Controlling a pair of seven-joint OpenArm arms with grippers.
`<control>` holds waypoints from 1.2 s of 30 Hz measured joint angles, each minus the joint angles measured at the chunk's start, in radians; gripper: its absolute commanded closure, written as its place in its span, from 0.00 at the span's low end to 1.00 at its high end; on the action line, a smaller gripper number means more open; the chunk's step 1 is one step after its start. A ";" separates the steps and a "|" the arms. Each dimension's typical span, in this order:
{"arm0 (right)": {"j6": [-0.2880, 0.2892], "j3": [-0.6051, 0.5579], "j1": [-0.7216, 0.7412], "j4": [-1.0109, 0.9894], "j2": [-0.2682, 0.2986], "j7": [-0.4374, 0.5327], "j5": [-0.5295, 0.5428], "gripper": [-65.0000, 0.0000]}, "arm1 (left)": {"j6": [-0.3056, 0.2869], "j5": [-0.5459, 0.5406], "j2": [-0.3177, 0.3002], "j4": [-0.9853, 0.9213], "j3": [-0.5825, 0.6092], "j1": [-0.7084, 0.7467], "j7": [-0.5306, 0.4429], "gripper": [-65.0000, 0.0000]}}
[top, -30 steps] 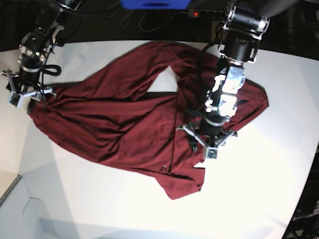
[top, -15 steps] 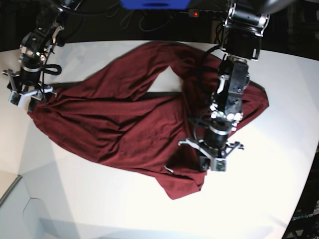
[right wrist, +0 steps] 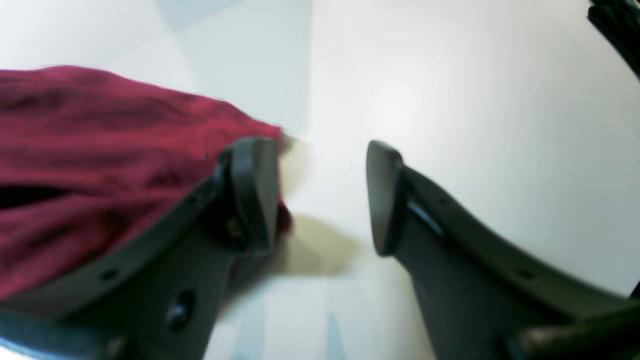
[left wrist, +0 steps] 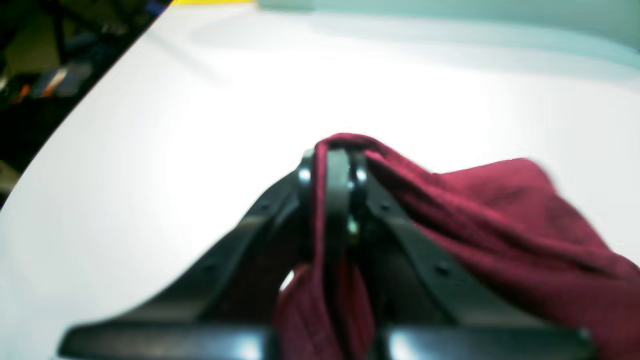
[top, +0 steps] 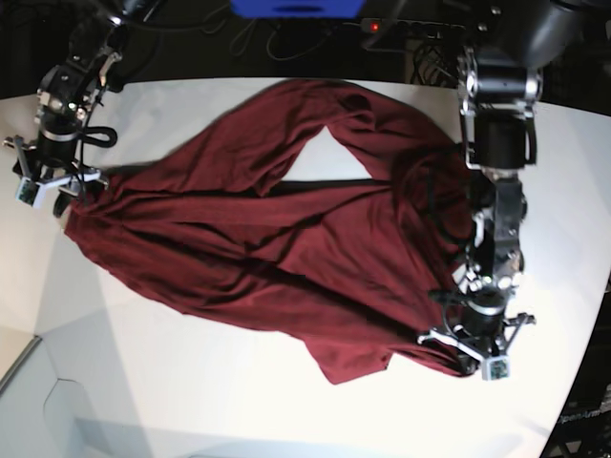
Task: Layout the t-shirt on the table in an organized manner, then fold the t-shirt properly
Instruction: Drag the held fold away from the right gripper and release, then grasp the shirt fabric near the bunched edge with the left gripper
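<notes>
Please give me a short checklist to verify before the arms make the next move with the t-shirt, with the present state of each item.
1. Left gripper shut on the t-shirt: ok.
2. Right gripper holding fabric: not ok, jaws open, cloth beside one finger only.
3. T-shirt lying flat: not ok, folds and a gap showing the table.
4. Whole shirt on the table: ok.
5. Sleeves and neckline located: cannot tell.
</notes>
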 measured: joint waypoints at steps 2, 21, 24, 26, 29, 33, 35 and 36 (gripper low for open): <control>0.000 -0.014 0.000 0.000 0.000 0.000 0.000 0.55 | -0.004 0.000 -0.012 -0.058 -0.002 -0.057 -0.010 1.00; 0.000 -0.042 -0.011 0.000 -0.005 0.002 0.000 0.55 | -0.001 0.001 -0.092 -0.519 0.003 -0.306 -0.023 0.54; 0.000 -0.078 -0.018 0.000 -0.007 0.002 0.000 0.55 | -0.002 -0.007 -0.091 -0.511 -0.006 -0.292 -0.026 0.37; 0.000 -0.101 -0.024 0.000 -0.005 0.002 0.000 0.55 | -0.002 -0.007 -0.092 -0.473 -0.006 -0.269 -0.013 0.35; 0.000 -0.113 -0.033 0.000 -0.003 0.001 0.000 0.55 | -0.002 -0.010 -0.106 -0.370 -0.007 -0.224 -0.010 0.36; 0.000 -0.119 -0.031 0.000 -0.001 -0.001 0.000 0.55 | 0.006 -0.009 -0.118 -0.075 -0.019 -0.093 0.030 0.36; 0.001 -0.117 -0.030 0.000 -0.003 0.005 -0.001 0.55 | -0.007 -0.016 -0.109 0.106 -0.064 0.010 0.125 0.36; 0.001 -0.116 -0.031 0.000 -0.003 0.000 -0.001 0.55 | -0.007 -0.014 -0.097 0.196 -0.089 0.077 0.150 0.36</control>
